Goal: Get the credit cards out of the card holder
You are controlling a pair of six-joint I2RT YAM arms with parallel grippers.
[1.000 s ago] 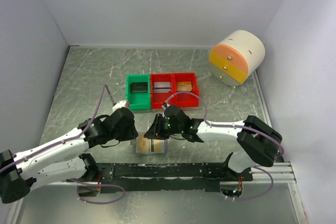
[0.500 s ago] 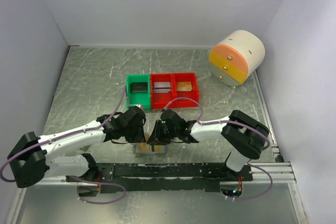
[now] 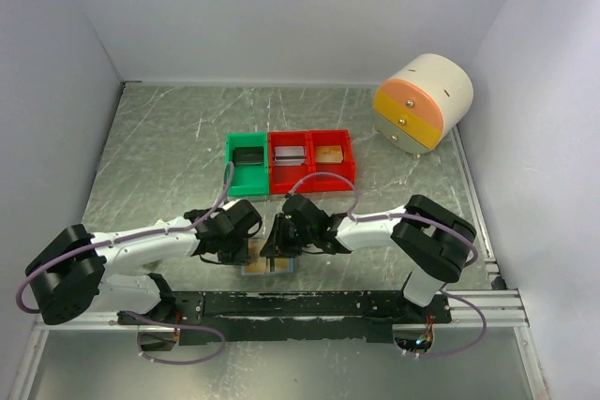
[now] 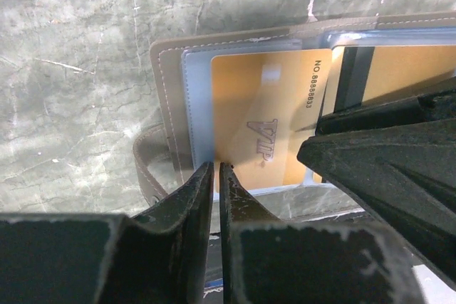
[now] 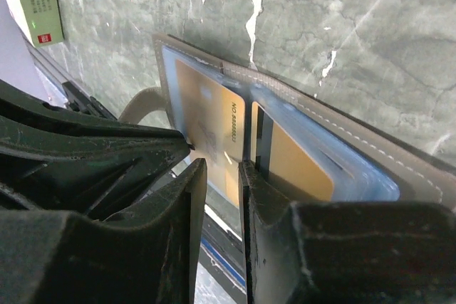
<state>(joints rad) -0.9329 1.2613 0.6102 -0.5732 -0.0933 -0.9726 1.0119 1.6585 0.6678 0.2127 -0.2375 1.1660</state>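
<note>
Just ahead of left tool (image 4: 216, 167): credit card (image 4: 263, 119).

**Setting:** a robot test cell of the laboratory kind.

**Enclosure:** a grey marbled tabletop (image 3: 159, 138) is boxed in on three sides by plain white panels (image 3: 281, 16).

**Fixtures:** a black mounting rail (image 3: 309, 304) is fixed along the near edge. A left arm (image 3: 141, 248) and a right arm (image 3: 375, 227), both white and black, are carried on it, with lilac cables (image 3: 178, 355) looped beside them.

**Props:** a green bin (image 3: 247, 164) and red bins (image 3: 331, 158) are lined up in a row. A cream, orange and yellow drum (image 3: 424, 102) is placed at the far right.
</note>
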